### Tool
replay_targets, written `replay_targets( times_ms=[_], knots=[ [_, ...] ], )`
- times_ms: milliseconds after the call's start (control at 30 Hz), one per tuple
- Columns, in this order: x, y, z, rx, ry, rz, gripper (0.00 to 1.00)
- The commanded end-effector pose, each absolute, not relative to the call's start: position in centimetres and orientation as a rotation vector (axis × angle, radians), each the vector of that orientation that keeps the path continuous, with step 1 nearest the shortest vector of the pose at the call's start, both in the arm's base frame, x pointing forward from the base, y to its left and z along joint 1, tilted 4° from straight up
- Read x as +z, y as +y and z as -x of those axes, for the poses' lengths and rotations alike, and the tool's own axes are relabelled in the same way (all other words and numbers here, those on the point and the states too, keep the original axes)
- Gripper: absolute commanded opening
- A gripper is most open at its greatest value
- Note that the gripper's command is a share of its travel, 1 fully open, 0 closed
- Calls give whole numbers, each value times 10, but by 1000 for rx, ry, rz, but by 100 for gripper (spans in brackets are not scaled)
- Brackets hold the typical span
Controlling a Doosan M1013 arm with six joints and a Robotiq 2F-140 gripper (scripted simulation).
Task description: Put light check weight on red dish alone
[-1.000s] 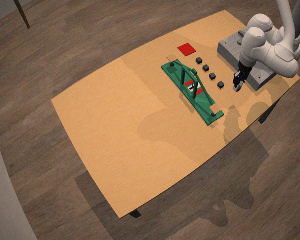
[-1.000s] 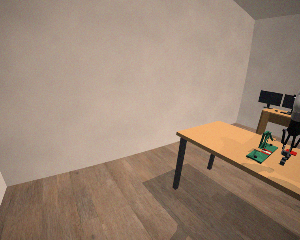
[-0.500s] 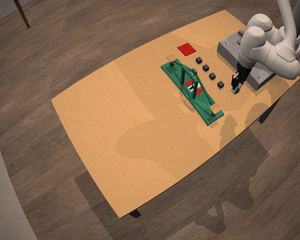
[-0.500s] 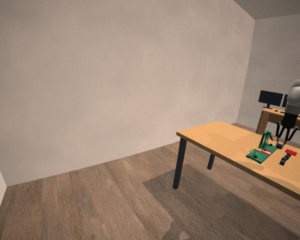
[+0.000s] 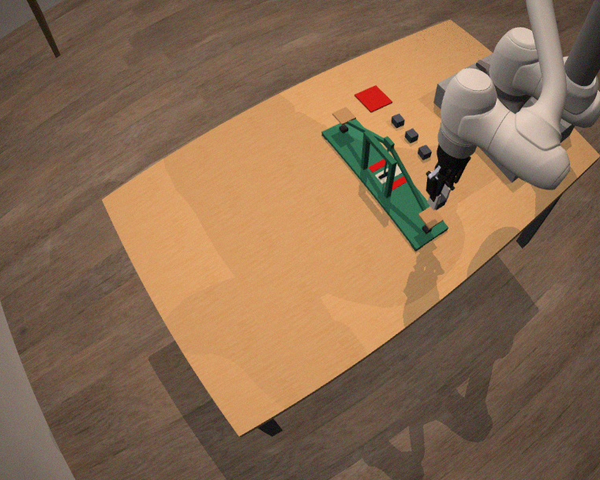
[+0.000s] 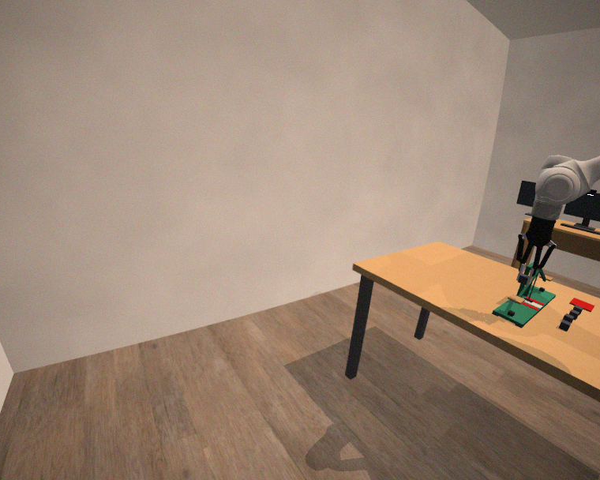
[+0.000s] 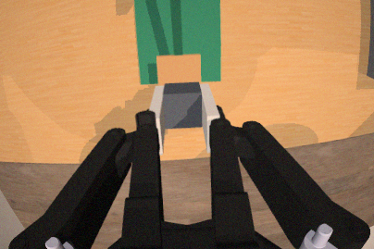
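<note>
Arm (image 5: 501, 124): pale grey-white, glossy, with bulbous rounded joint housings and smooth tube links; one upper link (image 5: 592, 41) darker grey. Wrist housing (image 6: 558, 188) is a rounded white knuckle. Base block (image 5: 442, 92) grey, mostly hidden under the joints. Gripper (image 7: 183, 133): matte black body with one thick outer link and one slimmer inner bar per side. Fingers pale grey, flat-faced. Light grey pivot pins (image 7: 56, 247) protrude at both outer knuckles.
</note>
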State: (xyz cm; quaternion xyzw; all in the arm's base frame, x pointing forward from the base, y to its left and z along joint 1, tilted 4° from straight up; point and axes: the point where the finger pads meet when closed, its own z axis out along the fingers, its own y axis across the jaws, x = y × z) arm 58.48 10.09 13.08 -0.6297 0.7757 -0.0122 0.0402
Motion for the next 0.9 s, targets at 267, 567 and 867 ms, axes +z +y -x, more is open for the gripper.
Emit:
replay_targets(
  times_ms=[267,567,867],
  knots=[
    [128,100,-587,-24,2383,1931,24],
    [113,101,-588,-24,2383,1931,24],
    [83,102,-590,-24,2383,1931,24]
  ],
)
